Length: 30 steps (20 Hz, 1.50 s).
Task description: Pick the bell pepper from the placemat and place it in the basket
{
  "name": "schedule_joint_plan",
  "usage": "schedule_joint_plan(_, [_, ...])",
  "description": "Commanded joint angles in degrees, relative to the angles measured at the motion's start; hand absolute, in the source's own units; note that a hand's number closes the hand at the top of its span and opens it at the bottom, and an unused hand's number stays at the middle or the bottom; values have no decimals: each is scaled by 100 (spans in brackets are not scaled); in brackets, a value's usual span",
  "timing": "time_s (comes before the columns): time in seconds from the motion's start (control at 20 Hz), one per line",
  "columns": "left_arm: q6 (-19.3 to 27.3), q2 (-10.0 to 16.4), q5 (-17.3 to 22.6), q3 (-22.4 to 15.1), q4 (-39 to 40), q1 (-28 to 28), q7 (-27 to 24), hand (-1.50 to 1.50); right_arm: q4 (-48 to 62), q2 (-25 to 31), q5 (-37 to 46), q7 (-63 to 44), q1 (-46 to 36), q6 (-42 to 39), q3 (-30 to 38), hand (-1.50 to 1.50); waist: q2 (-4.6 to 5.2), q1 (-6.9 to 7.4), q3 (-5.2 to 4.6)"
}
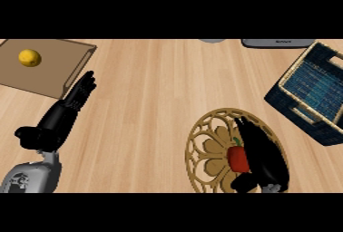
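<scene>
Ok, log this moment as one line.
stage: pre-grasp | right hand: open, beside bell pepper on placemat | left hand: open, resting at left | basket: no pepper inside

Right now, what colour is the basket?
The basket is dark blue with a tan rim; head view.

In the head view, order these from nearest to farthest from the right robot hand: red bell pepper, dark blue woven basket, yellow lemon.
1. Red bell pepper, on the round golden placemat, beside the right robot hand.
2. Dark blue woven basket, upper right.
3. Yellow lemon, on the wooden board, far upper left.
</scene>
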<state>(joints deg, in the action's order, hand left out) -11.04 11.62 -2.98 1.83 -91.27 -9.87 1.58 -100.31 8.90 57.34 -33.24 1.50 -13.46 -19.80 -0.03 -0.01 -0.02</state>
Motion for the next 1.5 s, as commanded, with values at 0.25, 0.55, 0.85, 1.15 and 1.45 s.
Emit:
schedule_joint_plan(0.25, [-215,13,-31,53,-183,300,-184,0,504,31,-336,422,-214,-455,289,150,1,13,2])
schedule_joint_plan(0.55, [-134,-76,-80,151,405,-252,-223,0,1050,-41,106,705,-126,-66,-74,150,11,-9,2])
schedule_joint_plan(0.85, [-189,-73,-37,156,100,98,-107,0,592,221,604,722,-163,-288,-475,150,1,-2,1])
schedule_joint_plan(1.15, [-142,-88,-81,167,35,-39,-48,0,601,-644,836,-648,-1105,-520,65,150,5,32,-2])
schedule_joint_plan(1.45, [-183,-128,-103,83,-55,81,-141,0,1724,-878,305,-2322,-2650,577,310,150,23,168,3])
